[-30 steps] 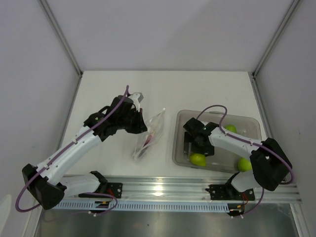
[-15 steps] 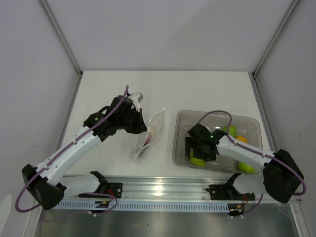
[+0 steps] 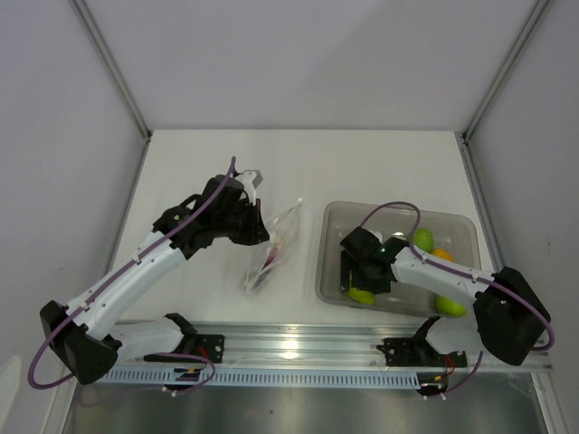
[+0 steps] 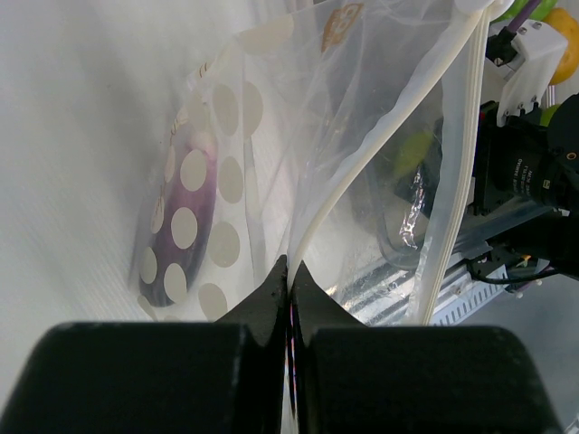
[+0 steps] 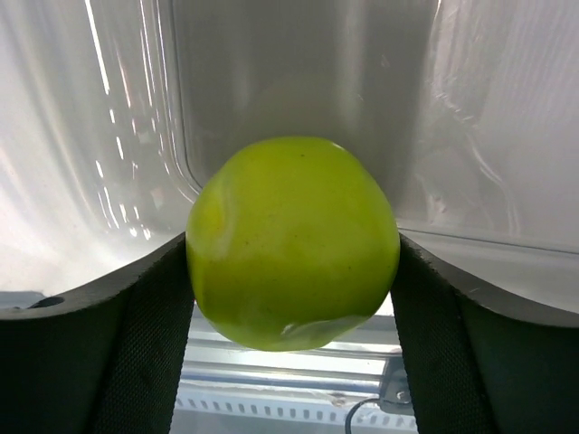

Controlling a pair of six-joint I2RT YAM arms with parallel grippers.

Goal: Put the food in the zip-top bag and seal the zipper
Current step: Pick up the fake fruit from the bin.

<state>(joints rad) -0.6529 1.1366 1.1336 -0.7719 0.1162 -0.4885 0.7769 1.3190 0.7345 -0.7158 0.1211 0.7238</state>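
Dim eggplant [image 4: 176,226] inside bag [image 4: 271,136]; fruit [image 3: 362,295] half-hidden

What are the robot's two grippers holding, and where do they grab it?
The left gripper pinches the zip-top bag at the edge of its mouth. The right gripper grips the green fruit by its two sides, inside the tub.

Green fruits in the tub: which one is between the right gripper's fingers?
The green fruit in the tub's near-left corner; the other two lie free further right.
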